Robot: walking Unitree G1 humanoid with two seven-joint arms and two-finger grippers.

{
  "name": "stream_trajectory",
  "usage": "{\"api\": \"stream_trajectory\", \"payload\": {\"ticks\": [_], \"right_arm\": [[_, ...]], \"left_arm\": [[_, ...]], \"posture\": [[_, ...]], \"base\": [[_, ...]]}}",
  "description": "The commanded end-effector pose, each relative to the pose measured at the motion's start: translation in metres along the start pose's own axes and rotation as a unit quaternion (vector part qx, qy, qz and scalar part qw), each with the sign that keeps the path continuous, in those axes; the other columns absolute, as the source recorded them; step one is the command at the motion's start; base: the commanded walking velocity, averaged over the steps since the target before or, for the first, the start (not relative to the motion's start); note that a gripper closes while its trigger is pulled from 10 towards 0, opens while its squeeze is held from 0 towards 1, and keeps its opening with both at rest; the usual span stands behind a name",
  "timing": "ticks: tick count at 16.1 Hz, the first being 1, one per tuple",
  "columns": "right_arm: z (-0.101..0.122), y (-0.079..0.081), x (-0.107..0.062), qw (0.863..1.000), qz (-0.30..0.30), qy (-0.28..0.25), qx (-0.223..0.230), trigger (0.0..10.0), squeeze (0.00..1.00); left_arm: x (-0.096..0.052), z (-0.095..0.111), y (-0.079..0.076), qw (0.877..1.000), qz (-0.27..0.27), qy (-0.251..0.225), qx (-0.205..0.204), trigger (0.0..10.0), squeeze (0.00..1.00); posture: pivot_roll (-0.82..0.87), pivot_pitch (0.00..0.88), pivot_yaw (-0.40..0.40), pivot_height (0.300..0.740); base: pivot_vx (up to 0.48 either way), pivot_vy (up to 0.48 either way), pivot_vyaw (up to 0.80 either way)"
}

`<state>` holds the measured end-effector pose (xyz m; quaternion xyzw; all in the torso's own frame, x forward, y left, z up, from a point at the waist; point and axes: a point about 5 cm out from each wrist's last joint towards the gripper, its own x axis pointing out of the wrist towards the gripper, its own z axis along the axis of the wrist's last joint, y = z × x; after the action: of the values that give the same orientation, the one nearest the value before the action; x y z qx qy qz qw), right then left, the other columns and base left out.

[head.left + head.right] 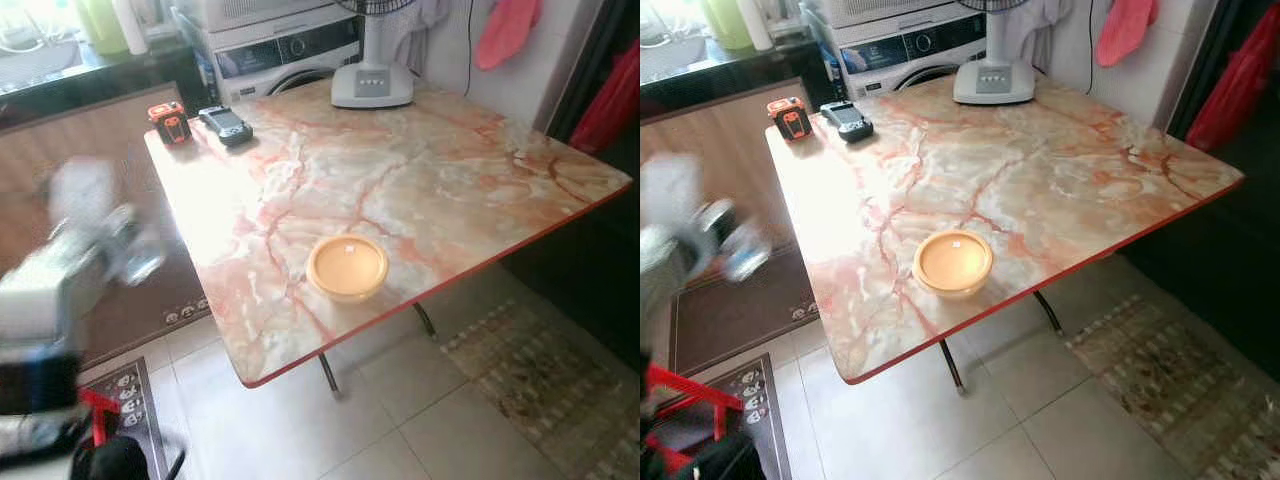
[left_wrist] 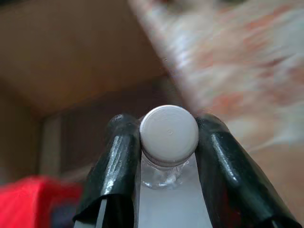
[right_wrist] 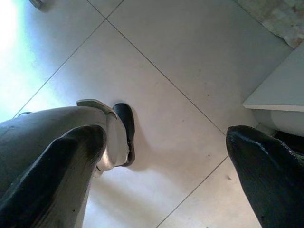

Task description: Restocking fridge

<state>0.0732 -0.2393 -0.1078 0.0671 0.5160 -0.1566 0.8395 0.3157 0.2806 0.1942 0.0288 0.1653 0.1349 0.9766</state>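
Your left gripper (image 2: 168, 142) clamps a clear plastic bottle with a white ribbed cap (image 2: 169, 134), beside the pink-veined marble table (image 1: 420, 170) bearing a round orange lidded container (image 1: 347, 267). Your right gripper (image 3: 166, 161) hangs spread wide above pale floor tiles (image 3: 180, 57).

The table (image 1: 420, 190) is cream marble veined pink-orange, with a red edge. Near its front edge sits a yellow-orange bowl (image 1: 347, 267). At the far left corner lie an orange-black tool (image 1: 168, 121) and a dark, perhaps grey, device (image 1: 226, 125). The bottle (image 2: 169, 137) is clear with a white cap; the floor (image 3: 190, 71) is pale tile.
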Motion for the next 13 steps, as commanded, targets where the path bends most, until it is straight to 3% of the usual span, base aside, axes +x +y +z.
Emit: {"api": "stream_trajectory", "payload": {"ticks": [1,4,7,10,11,12,13], "right_arm": [[-0.004,0.001,-0.001,1.000,0.005,0.010,-0.005,10.0,0.00],[-0.005,0.000,-0.001,1.000,0.004,0.010,-0.005,10.0,0.00],[-0.005,0.002,-0.001,1.000,0.004,0.007,-0.002,10.0,0.00],[-0.002,0.002,0.000,1.000,0.003,0.004,-0.002,10.0,0.00],[0.000,0.001,0.000,1.000,0.002,0.004,-0.004,10.0,0.00],[0.003,-0.002,0.001,1.000,0.003,0.004,-0.022,10.0,0.00],[0.004,-0.004,0.001,1.000,0.003,0.003,-0.027,10.0,0.00]], "left_arm": [[0.006,-0.028,0.019,0.999,0.042,0.021,-0.017,10.0,0.00],[0.011,-0.115,0.044,0.988,0.115,0.101,0.000,10.0,0.00],[-0.004,-0.198,0.048,0.978,0.115,0.175,0.022,10.0,0.00],[-0.021,-0.247,0.027,0.972,0.071,0.225,0.000,10.0,0.00],[-0.029,-0.263,0.019,0.963,0.061,0.260,0.026,10.0,0.00],[-0.038,-0.281,-0.002,0.959,0.012,0.277,0.063,10.0,0.00],[-0.045,-0.291,-0.012,0.948,-0.008,0.293,0.121,10.0,0.00]], "posture": [[0.08,0.000,0.076,0.740],[0.07,0.000,0.074,0.740],[0.01,0.000,0.099,0.740],[-0.01,0.000,0.092,0.740],[0.00,0.000,0.072,0.740],[-0.01,0.000,0.051,0.740],[-0.02,0.000,0.042,0.740]], "base": [[0.000,0.000,0.00],[0.000,0.000,0.00],[0.000,0.000,0.00],[0.000,0.000,0.00],[0.000,0.000,0.00],[0.000,0.000,0.00],[0.000,0.000,0.00]]}}
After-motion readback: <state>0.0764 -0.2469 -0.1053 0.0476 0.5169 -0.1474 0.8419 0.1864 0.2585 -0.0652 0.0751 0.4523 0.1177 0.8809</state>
